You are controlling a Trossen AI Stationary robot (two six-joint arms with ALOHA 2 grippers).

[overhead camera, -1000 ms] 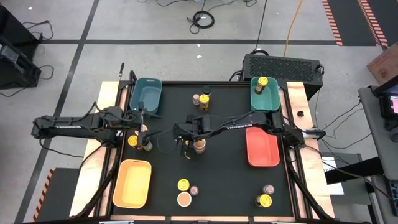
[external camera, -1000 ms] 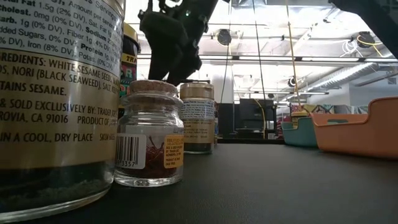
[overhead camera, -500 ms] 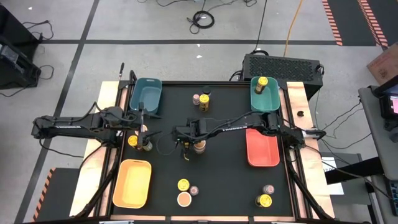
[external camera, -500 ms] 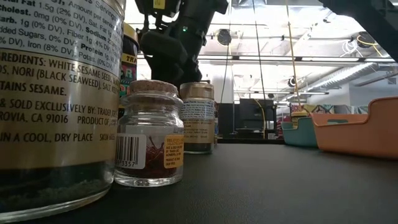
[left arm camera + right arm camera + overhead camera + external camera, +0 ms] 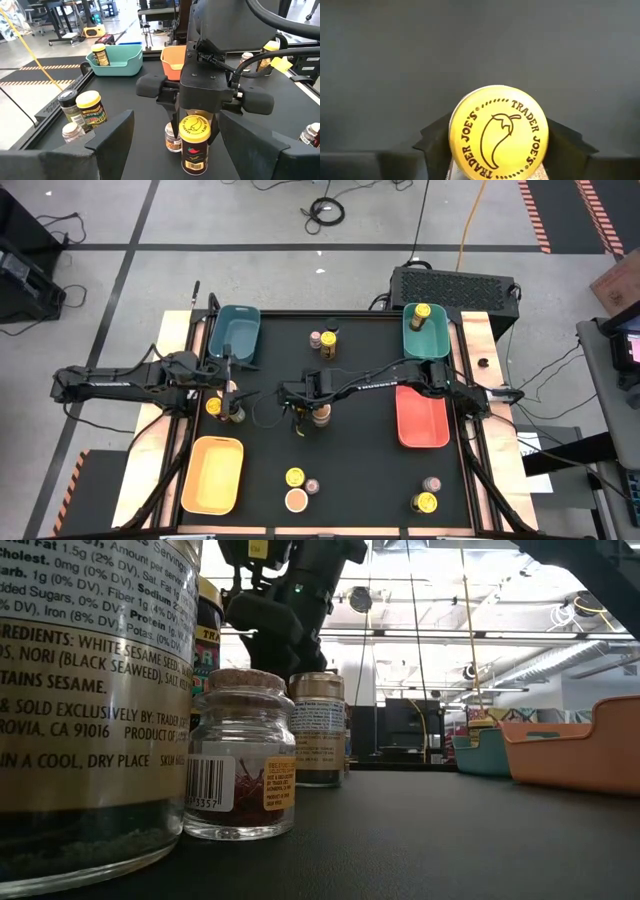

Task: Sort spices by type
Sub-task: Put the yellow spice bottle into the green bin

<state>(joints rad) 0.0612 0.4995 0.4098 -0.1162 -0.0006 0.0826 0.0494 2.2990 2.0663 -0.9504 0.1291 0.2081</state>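
My right gripper [image 5: 300, 405] reaches to the table's middle and hangs over a yellow-lidded jar [image 5: 499, 134], open, one finger on either side of its lid. The same jar [image 5: 194, 146] stands upright on the table below the right gripper [image 5: 196, 116]. A tan-lidded jar [image 5: 321, 415] stands just beyond it. My left gripper [image 5: 229, 392] waits open near the left edge, beside a yellow-lidded jar [image 5: 213, 407]. Other jars stand in small groups: far middle [image 5: 327, 340], near middle [image 5: 296, 500], near right [image 5: 426, 502]. One yellow-lidded jar [image 5: 423, 313] sits in the green tray. My right gripper comes from above, pointing down, with one finger [image 5: 434, 142] on either side of the yellow lid's rim [image 5: 456, 131]. Whether the fingers touch the jar I cannot tell. The jar stands upright on the table.
Four trays sit toward the corners: teal [image 5: 237, 335] far left, green [image 5: 428, 340] far right, red [image 5: 421, 418] right, yellow [image 5: 213, 473] near left. In the low view a big jar [image 5: 90, 710] and a small cork-lidded jar [image 5: 240, 755] stand close to the near edge.
My right gripper has sunk a little over the yellow-lidded jar and shifted slightly toward the table's left edge, mostly in the first half second; since then it has nearly held still. The jars have not moved.
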